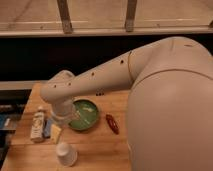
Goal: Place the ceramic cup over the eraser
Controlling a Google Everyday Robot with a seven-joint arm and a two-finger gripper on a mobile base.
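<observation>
Right, arm (110, 70) stretched across the worktop (100, 146), gripper (61, 119) hanging just beside the green bowl (82, 122), jaws wide and empty. Up front the ceramic cup (66, 153) stands alone. The eraser is probably that dark speck (98, 93) behind the arm. Approach step: drop onto the cup next.

the ceramic cup (66, 153), small, plain and white, is seen standing on the wood in front of the green bowl (85, 116), apart from it. the gripper (62, 120), fingers apart, is held at the bowl's left rim.
</observation>
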